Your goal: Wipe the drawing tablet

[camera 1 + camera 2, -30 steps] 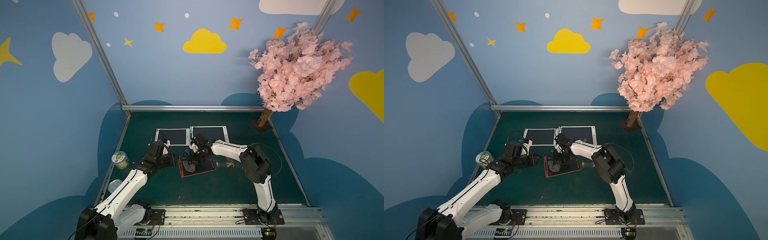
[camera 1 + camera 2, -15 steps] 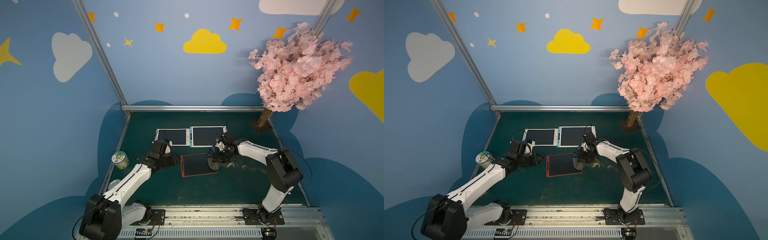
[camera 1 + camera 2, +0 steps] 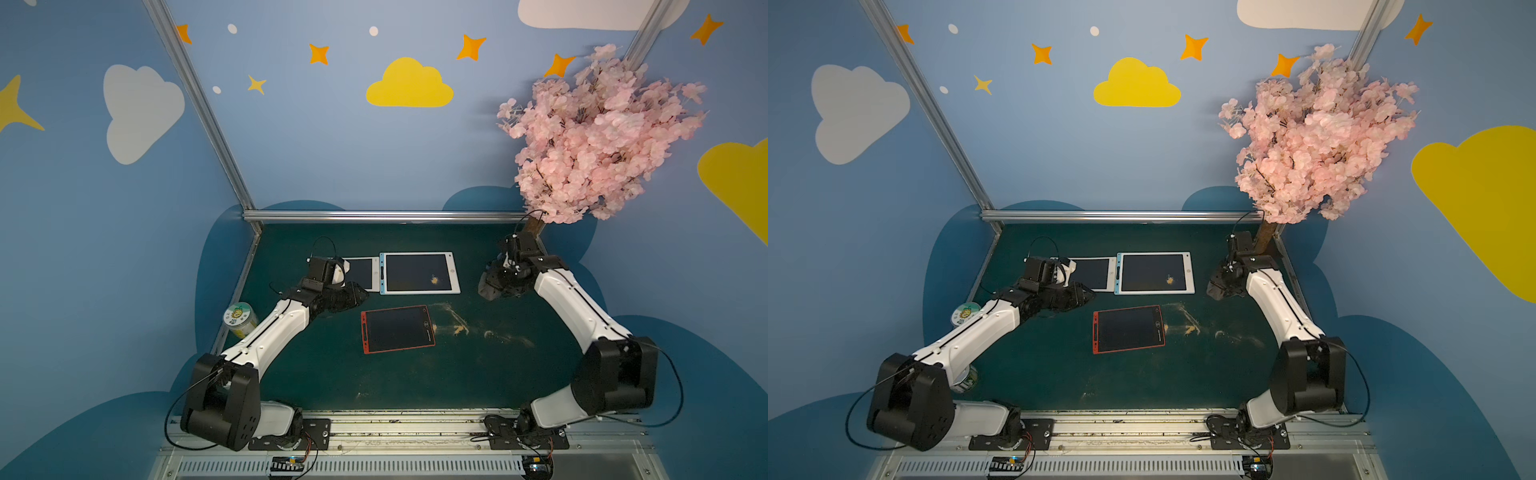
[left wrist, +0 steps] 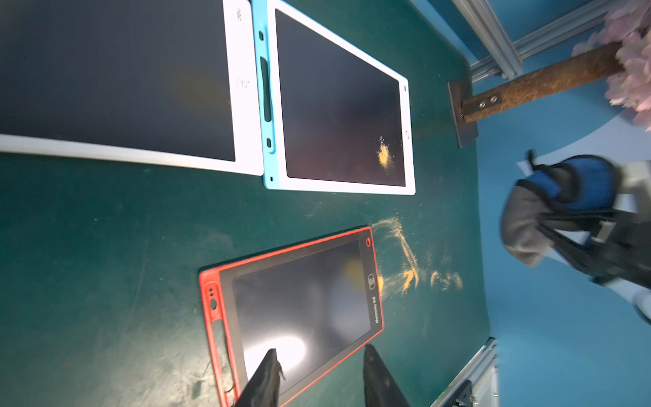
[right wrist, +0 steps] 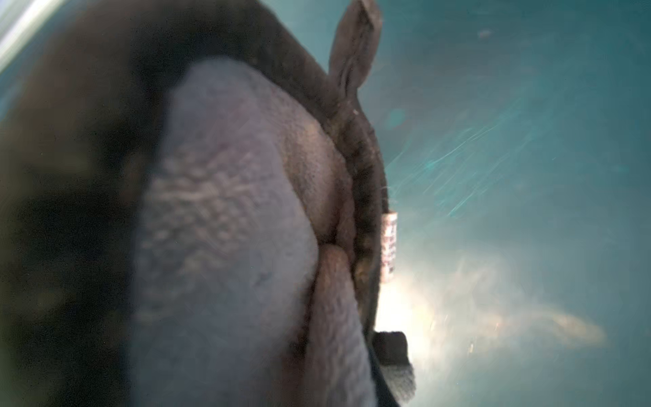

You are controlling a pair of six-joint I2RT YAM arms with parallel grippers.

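Left wrist view: my left hand (image 4: 318,352) hangs with its fingers parted and nothing between them, by the far left corner of the red tablet (image 4: 299,299). That tablet lies flat in the middle of the surface (image 3: 415,382), near of the blue tablet (image 3: 417,273). In both top views my right hand (image 3: 498,284) is clamped on the grey cloth (image 3: 487,291) at far right, well apart from the red tablet. Orange smears (image 3: 457,328) lie just right of it.
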